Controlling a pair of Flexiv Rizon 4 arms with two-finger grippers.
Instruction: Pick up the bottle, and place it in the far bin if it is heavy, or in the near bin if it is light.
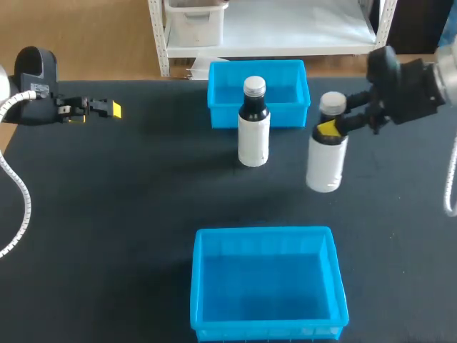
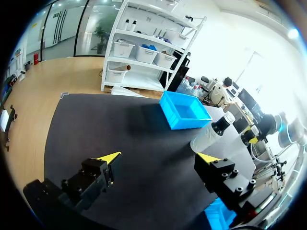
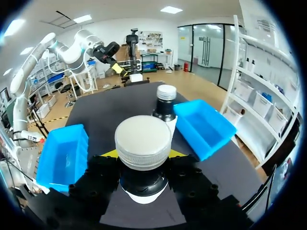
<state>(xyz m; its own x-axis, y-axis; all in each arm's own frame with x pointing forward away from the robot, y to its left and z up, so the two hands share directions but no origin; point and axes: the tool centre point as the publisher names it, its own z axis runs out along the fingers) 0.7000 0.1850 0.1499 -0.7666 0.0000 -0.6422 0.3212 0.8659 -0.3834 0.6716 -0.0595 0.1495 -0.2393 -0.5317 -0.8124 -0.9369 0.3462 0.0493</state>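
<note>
– Two bottles are upright over this table [image 1: 128,200], both white with a dark neck and a pale cap. Which one is held?
– The right bottle [image 1: 326,161]. The right fingers [image 1: 327,129] are closed on its neck just under the cap, one from each side. The right arm [image 1: 407,89] comes in from the far right.
– Does the wrist camera agree?
– Yes. There the cap of the right bottle [image 3: 143,141] sits squarely between the right fingers [image 3: 98,179], and both press against the neck.
– Is its base on the table?
– I cannot tell.
– And the other one?
– The middle bottle [image 1: 253,136] stands free on the table, just in front of the far bin [image 1: 289,116]. It is left of the right bottle and apart from it. From the right wrist, the middle bottle [image 3: 165,103] shows ahead of the fingers, just beside the far bin [image 3: 204,127].
– The near bin?
– The near bin [image 1: 264,231] lies at the near edge of the table, well apart from both bottles.
– The left side?
– The left fingers [image 1: 114,110] hover at the far left, well away from both bottles. The left wrist camera shows the left fingers [image 2: 96,175] spread wide open over the table [image 2: 120,129].
</note>
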